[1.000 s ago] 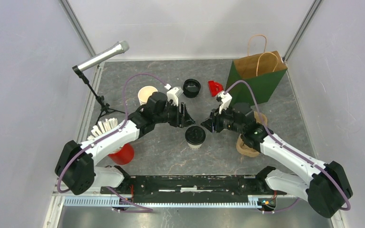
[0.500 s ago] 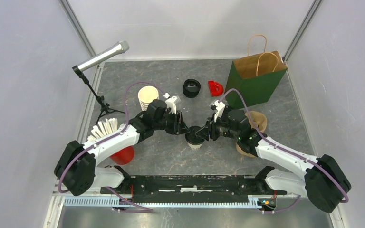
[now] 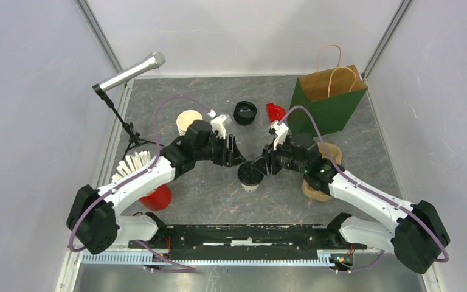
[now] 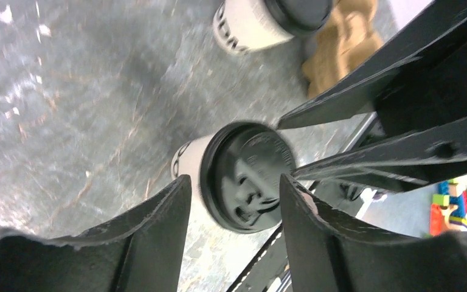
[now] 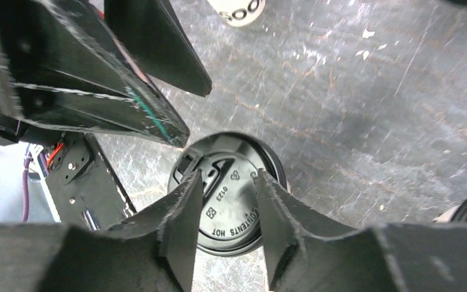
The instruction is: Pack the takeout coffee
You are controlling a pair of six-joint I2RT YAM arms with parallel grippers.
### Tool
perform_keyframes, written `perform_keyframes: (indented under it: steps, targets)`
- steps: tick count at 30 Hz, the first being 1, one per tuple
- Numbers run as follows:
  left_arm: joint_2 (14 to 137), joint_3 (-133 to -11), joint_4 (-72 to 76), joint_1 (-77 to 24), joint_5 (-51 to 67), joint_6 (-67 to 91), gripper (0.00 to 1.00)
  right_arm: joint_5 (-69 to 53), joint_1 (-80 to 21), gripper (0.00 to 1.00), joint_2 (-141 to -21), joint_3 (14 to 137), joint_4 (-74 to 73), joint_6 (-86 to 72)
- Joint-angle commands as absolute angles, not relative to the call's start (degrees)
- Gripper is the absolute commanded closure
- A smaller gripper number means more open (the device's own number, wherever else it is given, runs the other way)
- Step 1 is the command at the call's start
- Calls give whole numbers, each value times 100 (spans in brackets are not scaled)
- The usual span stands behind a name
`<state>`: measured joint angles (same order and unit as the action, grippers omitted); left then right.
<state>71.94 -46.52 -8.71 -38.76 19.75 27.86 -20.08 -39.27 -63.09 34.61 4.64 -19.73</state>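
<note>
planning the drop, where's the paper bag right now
In the top view, the paper bag stands upright at the far right corner of the table, just right of the small red object.

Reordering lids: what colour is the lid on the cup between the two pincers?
The lid is black with raised lettering, shown best in the right wrist view.

The grey marbled tabletop (image 3: 219, 194) carries a black-lidded cream paper cup (image 3: 250, 175) beneath the left claw (image 3: 238, 160) and right claw (image 3: 258, 166), a black plastic ring (image 3: 245, 112) beyond them, and a green-and-brown paper bag (image 3: 328, 100) beyond the right claw.
</note>
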Motion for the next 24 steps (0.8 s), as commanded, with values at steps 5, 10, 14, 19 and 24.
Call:
perform_keyframes:
  steps: [5,10,14,19,24]
  targets:
    - [6851,-6407,-1960,-3894,1628,2128,19,-1097,-3929,38,-5794,4404,-580,-1643]
    - [6395,-6541,-2384,-3894,1491,1875,0,116,-3929,8,-5469,4650,-1489,-1344]
    - [5940,-6414,-2874,-3894,1065,1494,0,1506,-3928,2,-5162,4783,-2005,-1216]
    - [5289,-6284,-3457,-3891,522,1117,0,2609,-3922,2,-4966,5022,-2294,-1274]
    - [4418,-5560,-3503,-3893,316,846,0,3060,-3920,2,-5126,5571,-2509,-996]
